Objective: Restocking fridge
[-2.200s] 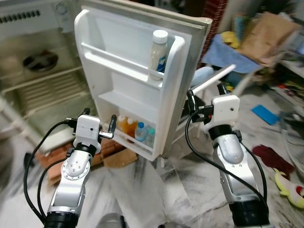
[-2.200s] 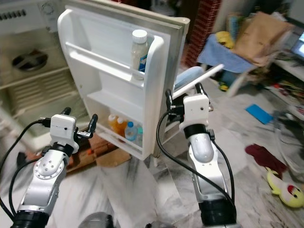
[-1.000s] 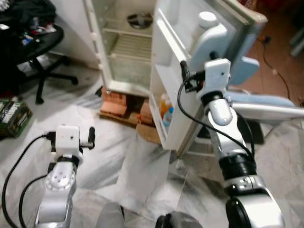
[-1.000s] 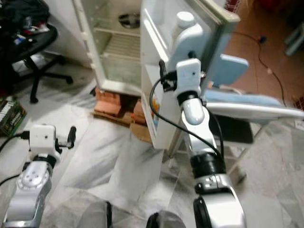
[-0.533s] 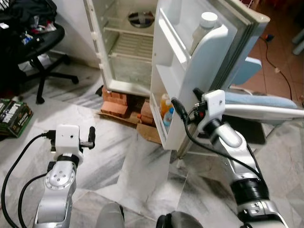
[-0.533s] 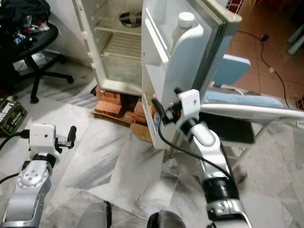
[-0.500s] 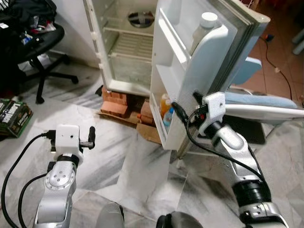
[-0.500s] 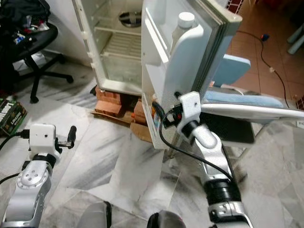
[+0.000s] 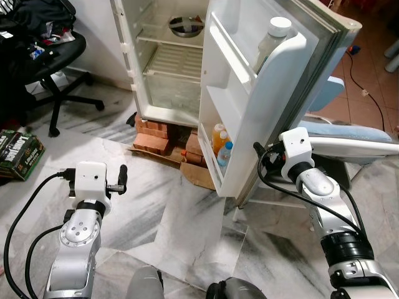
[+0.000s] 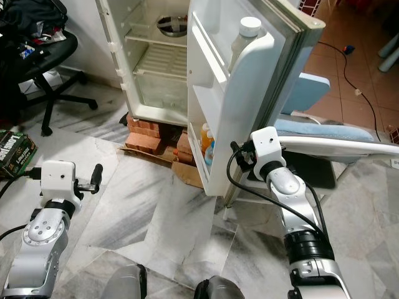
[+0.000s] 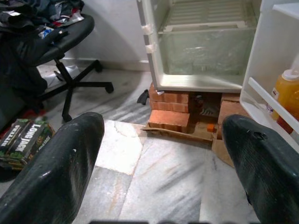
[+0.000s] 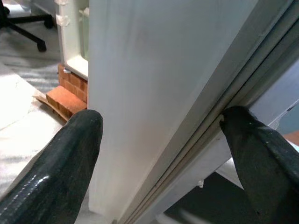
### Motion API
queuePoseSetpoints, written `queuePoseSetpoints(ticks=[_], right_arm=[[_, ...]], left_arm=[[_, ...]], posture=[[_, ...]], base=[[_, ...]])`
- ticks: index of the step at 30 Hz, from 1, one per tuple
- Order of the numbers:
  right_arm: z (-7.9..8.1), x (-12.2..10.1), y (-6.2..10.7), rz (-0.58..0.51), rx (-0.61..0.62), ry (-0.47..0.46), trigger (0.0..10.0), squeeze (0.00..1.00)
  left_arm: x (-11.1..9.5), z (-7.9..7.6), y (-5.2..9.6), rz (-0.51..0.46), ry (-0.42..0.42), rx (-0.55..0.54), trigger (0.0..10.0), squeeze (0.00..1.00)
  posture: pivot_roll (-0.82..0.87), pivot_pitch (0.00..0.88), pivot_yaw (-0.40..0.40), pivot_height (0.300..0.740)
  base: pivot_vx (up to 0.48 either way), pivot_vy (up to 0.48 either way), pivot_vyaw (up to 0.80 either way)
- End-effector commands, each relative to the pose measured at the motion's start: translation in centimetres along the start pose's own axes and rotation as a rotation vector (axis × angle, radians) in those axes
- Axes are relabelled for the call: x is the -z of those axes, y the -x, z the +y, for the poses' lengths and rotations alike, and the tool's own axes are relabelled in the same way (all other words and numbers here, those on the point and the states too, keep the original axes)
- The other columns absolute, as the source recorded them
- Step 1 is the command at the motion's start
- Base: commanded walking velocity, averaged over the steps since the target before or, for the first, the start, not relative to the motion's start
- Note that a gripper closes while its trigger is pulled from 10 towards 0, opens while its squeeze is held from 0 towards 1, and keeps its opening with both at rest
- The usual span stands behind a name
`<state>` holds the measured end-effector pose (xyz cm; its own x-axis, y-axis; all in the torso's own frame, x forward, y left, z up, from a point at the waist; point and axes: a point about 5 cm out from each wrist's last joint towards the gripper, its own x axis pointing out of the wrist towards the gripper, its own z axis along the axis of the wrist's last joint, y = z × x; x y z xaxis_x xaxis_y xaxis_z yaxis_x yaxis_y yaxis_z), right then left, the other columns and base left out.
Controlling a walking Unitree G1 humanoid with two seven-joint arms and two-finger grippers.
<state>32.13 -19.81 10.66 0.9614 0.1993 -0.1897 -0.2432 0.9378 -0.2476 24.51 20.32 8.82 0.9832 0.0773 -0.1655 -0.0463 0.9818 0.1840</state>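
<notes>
Our right gripper (image 12: 159,140) straddles the outer edge of the fridge door (image 9: 274,106), fingers spread, we judge to steady it open. Bottles (image 9: 221,144) sit in its lower shelf. Our left gripper (image 11: 161,140) hovers over the floor, fingers apart, holding nothing.
</notes>
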Motion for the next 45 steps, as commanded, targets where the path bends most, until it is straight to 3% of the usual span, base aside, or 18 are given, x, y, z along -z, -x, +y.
queuePoseSetpoints(ticks=[1,8,10,14,15,18,19,20,21,22,23,24,27,31,35,39,41,45], right_arm=[[-1.8,0.1,0.8,0.036,0.034,0.010,10.0,0.00],[-4.1,-0.2,0.9,0.074,0.130,0.057,10.0,0.00],[-4.8,-1.0,0.7,0.038,0.189,0.052,10.0,0.00],[-4.3,-3.6,0.1,-0.130,0.167,-0.068,10.0,0.00],[-2.9,-5.9,-0.1,-0.270,0.052,-0.176,10.0,0.00],[-1.7,-7.6,0.0,-0.367,-0.052,-0.259,10.0,0.00],[-0.2,-9.3,0.5,-0.448,-0.205,-0.305,10.0,0.00],[-0.2,-9.3,0.5,-0.448,-0.205,-0.305,10.0,0.00],[0.7,-10.1,1.0,-0.482,-0.307,-0.363,10.0,0.00],[2.2,-11.2,2.4,-0.519,-0.514,-0.459,10.0,0.00],[2.2,-11.2,2.4,-0.519,-0.514,-0.459,10.0,0.00],[3.2,-11.5,3.6,-0.526,-0.663,-0.501,10.0,0.00],[3.6,-11.2,4.4,-0.513,-0.745,-0.524,10.0,0.00],[3.2,-8.3,3.8,-0.391,-0.646,-0.475,10.0,0.00],[2.3,-4.5,3.0,-0.230,-0.442,-0.421,10.0,0.00],[2.2,-3.4,2.9,-0.191,-0.378,-0.379,10.0,0.00],[1.9,-2.3,2.7,-0.186,-0.186,-0.362,10.0,0.00],[2.2,-1.8,2.9,-0.207,-0.017,-0.361,10.0,0.00]], left_arm=[[0.2,0.3,0.1,0.015,-0.006,-0.008,10.0,0.00],[0.1,0.1,-0.1,0.016,-0.007,0.003,10.0,0.00],[0.1,0.1,-0.1,0.015,-0.007,0.004,10.0,0.00],[0.1,0.0,-0.2,0.016,-0.008,0.007,10.0,0.00],[0.1,0.0,-0.2,0.016,-0.009,0.010,10.0,0.00],[0.0,0.0,-0.3,0.015,-0.010,0.012,10.0,0.00],[0.0,0.0,-0.3,0.015,-0.011,0.012,10.0,0.00],[0.0,0.0,-0.3,0.015,-0.011,0.012,10.0,0.00],[0.0,0.0,-0.3,0.015,-0.011,0.012,10.0,0.00],[0.0,0.0,-0.3,0.015,-0.012,0.012,10.0,0.00],[0.0,0.0,-0.3,0.015,-0.012,0.012,10.0,0.00],[0.1,0.0,-0.3,0.015,-0.011,0.012,10.0,0.00],[0.1,0.0,-0.3,0.016,-0.011,0.012,10.0,0.00],[0.1,-0.2,-0.2,0.018,-0.009,0.017,10.0,0.00],[0.2,-0.3,-0.3,0.019,-0.009,0.026,10.0,0.00],[0.3,-0.4,-0.4,0.020,-0.007,0.030,10.0,0.00],[0.2,-0.6,-0.5,0.010,-0.012,0.058,10.0,0.00],[0.2,-0.8,-0.5,0.004,0.013,0.074,10.0,0.00]], posture=[[0.09,0.101,-0.043,0.740],[0.08,0.097,-0.037,0.740],[0.08,0.099,-0.035,0.740],[0.08,0.099,-0.035,0.740],[0.08,0.099,-0.033,0.740],[0.08,0.099,-0.033,0.740],[0.09,0.098,-0.034,0.740],[0.09,0.098,-0.034,0.740],[0.09,0.098,-0.034,0.740],[0.09,0.097,-0.035,0.740],[0.09,0.097,-0.035,0.740],[0.09,0.098,-0.036,0.740],[0.08,0.098,-0.037,0.740],[0.08,0.099,-0.035,0.740],[0.07,0.098,-0.035,0.740],[0.07,0.095,-0.035,0.740],[0.07,0.089,-0.036,0.740],[0.06,0.082,-0.037,0.740]], base=[[0.000,0.000,0.00],[0.000,0.000,0.00],[0.000,0.000,0.00],[0.000,0.000,0.00],[0.000,0.000,0.00],[0.000,0.000,0.00],[0.000,0.000,0.00],[0.000,0.000,0.00],[0.000,0.000,0.00],[0.000,0.000,0.00],[0.000,0.000,0.00],[0.000,0.000,0.00],[0.000,0.000,0.00],[0.000,0.000,0.00],[0.000,0.000,0.00],[0.000,0.000,0.00],[0.000,0.000,0.00],[0.000,0.000,0.00]])
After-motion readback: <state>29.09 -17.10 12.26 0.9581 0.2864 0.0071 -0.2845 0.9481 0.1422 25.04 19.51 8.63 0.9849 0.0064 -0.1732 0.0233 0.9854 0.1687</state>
